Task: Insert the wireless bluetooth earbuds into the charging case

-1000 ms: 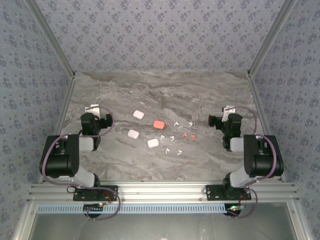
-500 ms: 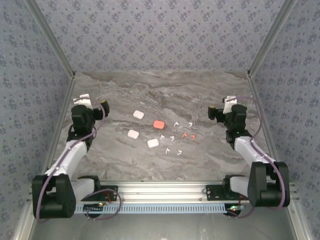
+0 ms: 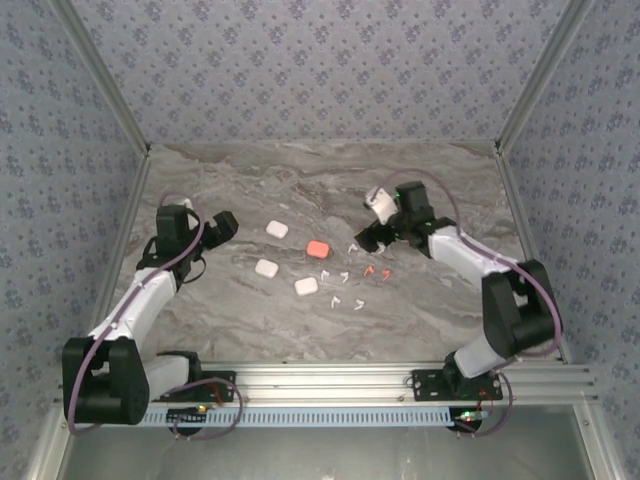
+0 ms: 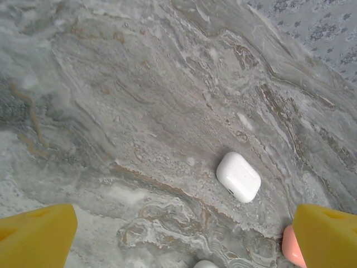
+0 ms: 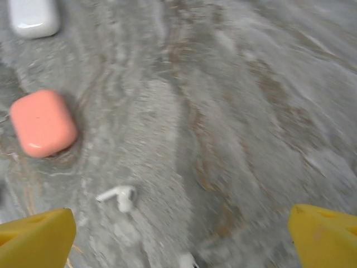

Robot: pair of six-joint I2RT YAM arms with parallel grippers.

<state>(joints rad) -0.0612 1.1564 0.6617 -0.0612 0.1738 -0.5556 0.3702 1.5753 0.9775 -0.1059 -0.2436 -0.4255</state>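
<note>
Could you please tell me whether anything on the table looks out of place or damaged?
Nothing looks damaged. The earbuds lie scattered loose on the table, outside the coral case and three white cases, which all look shut.

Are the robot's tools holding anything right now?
No, nothing is held. The left tool and the right tool are both open and empty.
</note>
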